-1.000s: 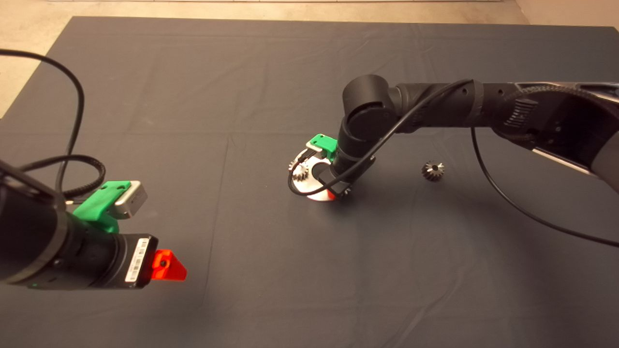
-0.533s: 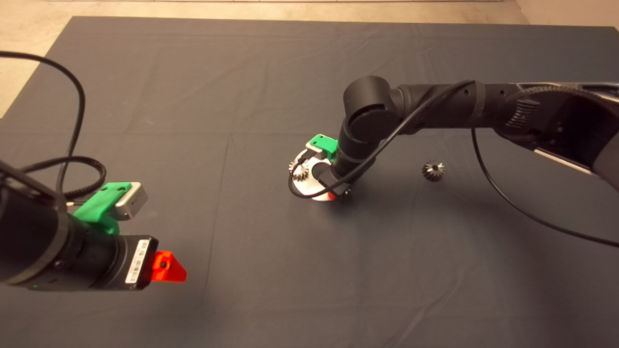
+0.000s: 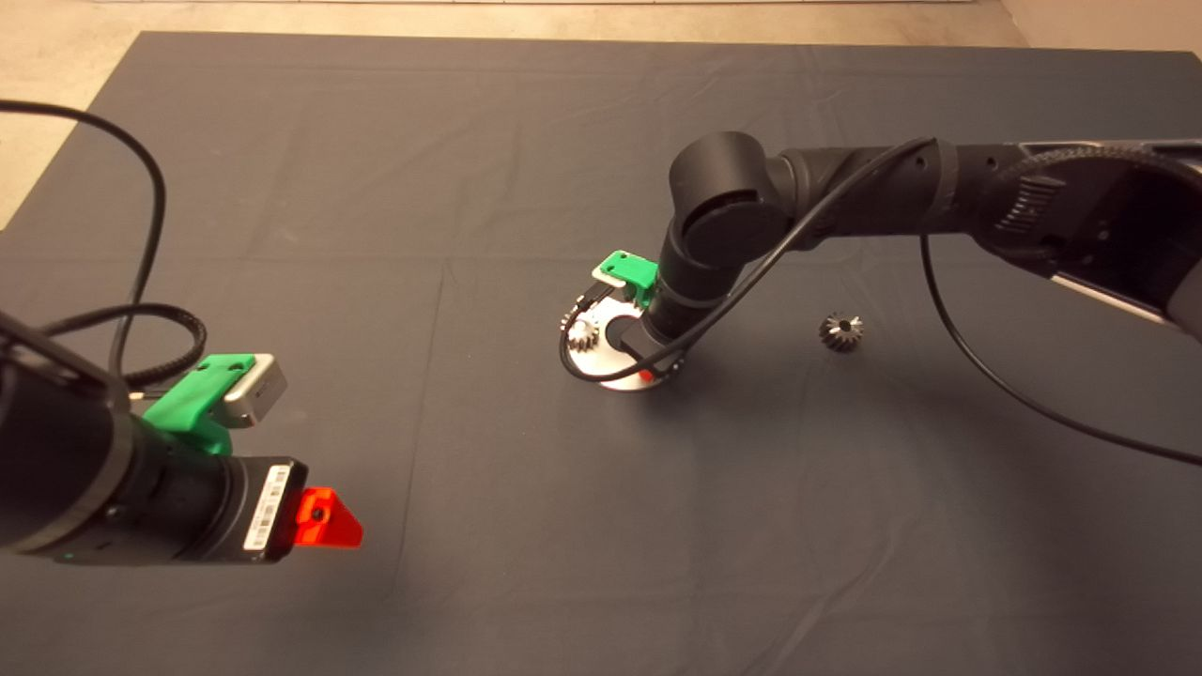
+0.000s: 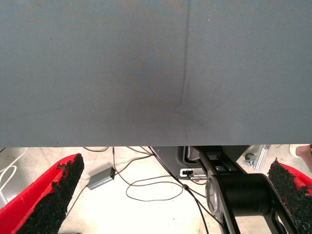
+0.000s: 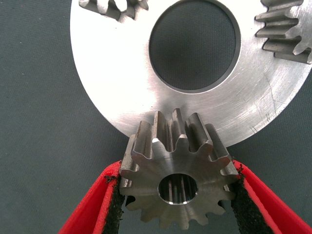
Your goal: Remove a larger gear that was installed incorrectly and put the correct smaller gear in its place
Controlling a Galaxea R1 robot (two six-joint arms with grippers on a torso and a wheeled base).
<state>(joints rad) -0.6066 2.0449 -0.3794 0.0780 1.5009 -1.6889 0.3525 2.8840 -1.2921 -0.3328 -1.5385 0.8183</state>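
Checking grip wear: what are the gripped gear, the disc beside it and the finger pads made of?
Larger gear, in the right gripper at the disc edge: grey steel by look, machined, glinting tooth edges. Disc: bright metal, steel or aluminium, fine brush marks, scratches. Pads: black, gritty, rubbery or foam-like; unclear which.

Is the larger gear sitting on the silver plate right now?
No, the larger gear is held in the right gripper, at the edge of the silver plate.

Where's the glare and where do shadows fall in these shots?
Right wrist view: glare on the silver disc, glints on the larger gear in the right tool. Head view: the right arm throws a soft shadow on the mat.
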